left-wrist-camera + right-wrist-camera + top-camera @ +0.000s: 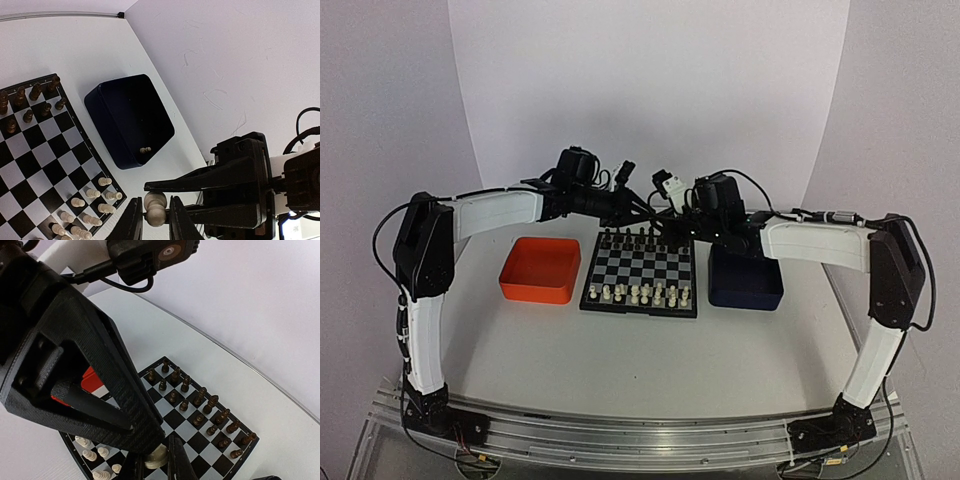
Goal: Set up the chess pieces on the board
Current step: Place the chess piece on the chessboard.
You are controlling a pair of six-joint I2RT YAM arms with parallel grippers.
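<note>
Cream chess piece (pixel 156 458) (round-headed, glossy) in right claw (pixel 153 465)

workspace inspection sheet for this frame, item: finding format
Surface: white table, no damage seen.
Job's things: board centred; cream pieces on its near rows; a lifted piece between both grippers; a stray piece inside the dark blue tray.
Clutter: black pieces on the far rows; orange tray left of the board.
Grippers: right gripper shut on the lifted piece; left gripper flanks it closely, contact unclear.
Cables: black cables loop off both arms, away from the board.
Surroundings: white backdrop; metal rail at the near edge.
</note>
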